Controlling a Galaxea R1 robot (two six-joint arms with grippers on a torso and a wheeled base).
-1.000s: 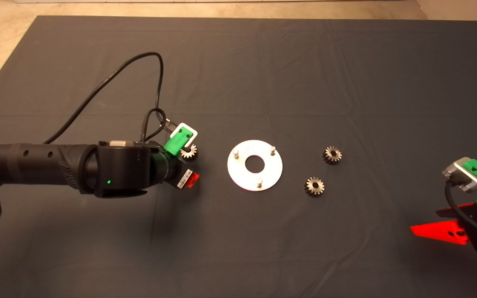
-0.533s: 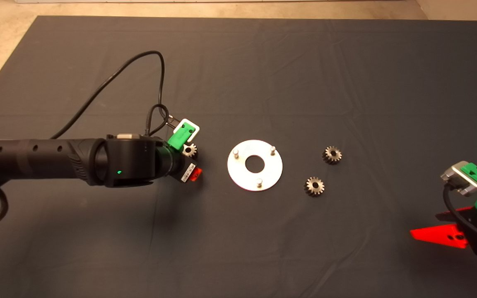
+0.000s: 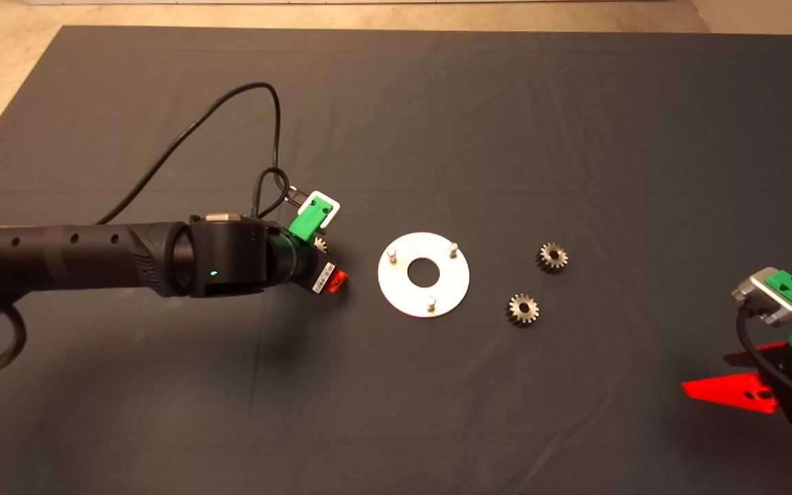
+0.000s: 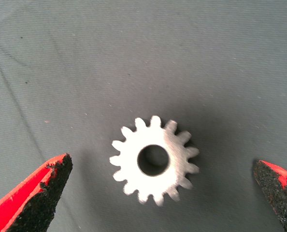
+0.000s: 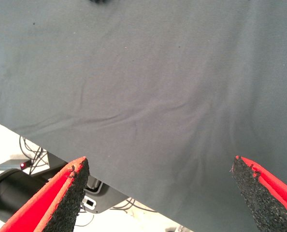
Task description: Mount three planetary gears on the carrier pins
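Note:
The silver disc (image 3: pixel 403 289) lies mid-mat with its three carrier pins (image 3: pixel 391 254) upright and bare. Two planetary gears (image 3: pixel 552 257) (image 3: pixel 523 309) lie flat on the mat to the right of the disc. A third gear (image 3: pixel 320 242) lies to the disc's left, mostly hidden under my left gripper (image 3: pixel 325 261). In the left wrist view that gear (image 4: pixel 155 160) lies flat on the mat between the wide-apart fingers (image 4: pixel 37 198) of my left gripper (image 4: pixel 161 164), which is open and touches nothing. My right gripper (image 3: pixel 733 385) waits open at the lower right.
A black cable (image 3: pixel 190 137) loops over the mat behind the left arm. The right wrist view shows bare mat between the open right gripper (image 5: pixel 159 164), then the mat's edge with floor and cables (image 5: pixel 32 154) beyond it.
The left arm has slid to the right, toward the disc, so its gripper now covers most of the left gear. The right arm has barely moved.

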